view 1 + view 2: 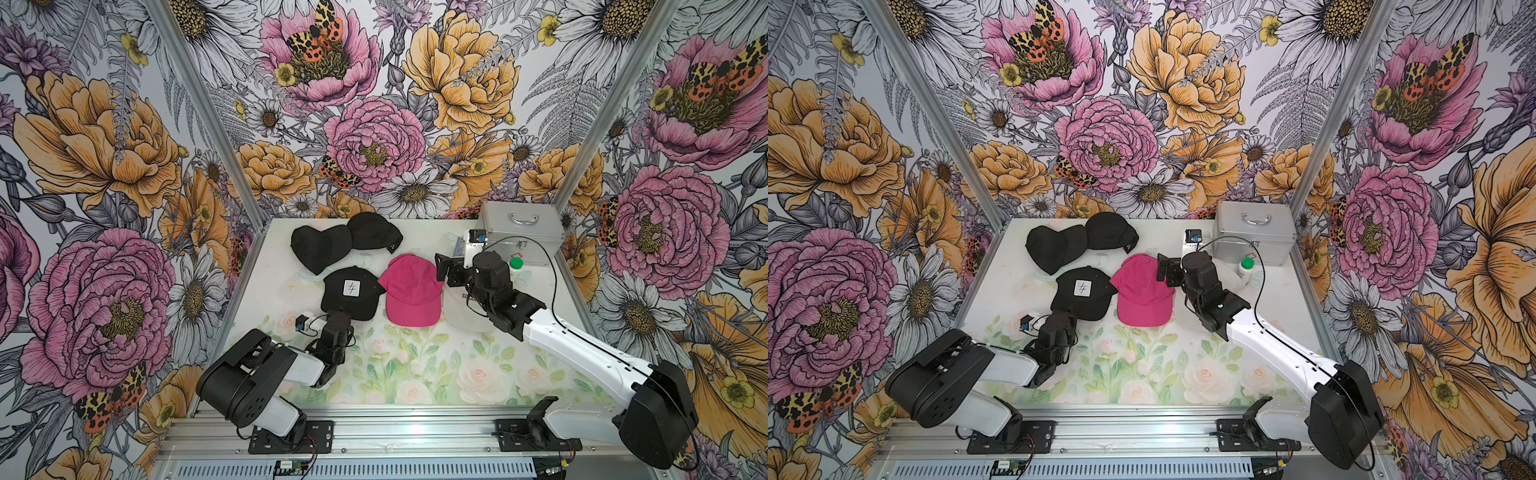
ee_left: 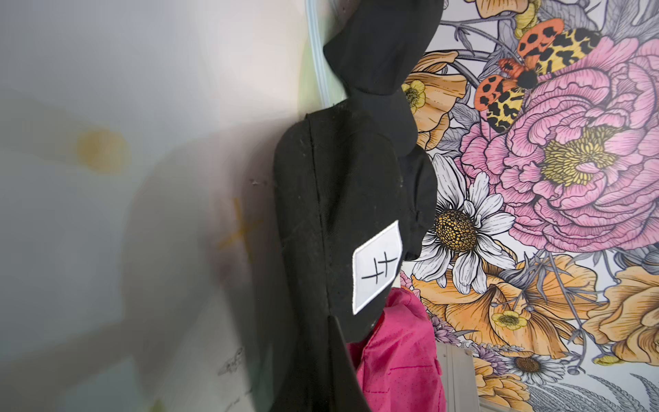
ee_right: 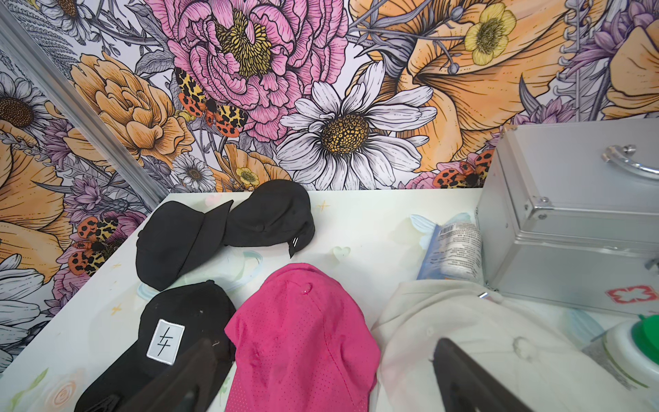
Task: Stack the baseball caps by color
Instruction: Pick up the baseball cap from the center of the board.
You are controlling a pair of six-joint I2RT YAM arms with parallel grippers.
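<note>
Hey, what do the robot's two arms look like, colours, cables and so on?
Both have white link shells and black joint housings. The right arm has a thin black cable; the left arm carries a small white-and-blue wrist module. The fingers are black.

Three caps lie in a row across the middle of the surface (image 1: 415, 374): left cap (image 1: 351, 291), middle cap (image 1: 411, 291), right cap (image 1: 459, 309). Behind the left cap lie two rear caps (image 1: 318, 247), touching each other. The case (image 1: 521, 232) stands at the rear right, with the bottle (image 1: 516, 266) just before it.
</note>
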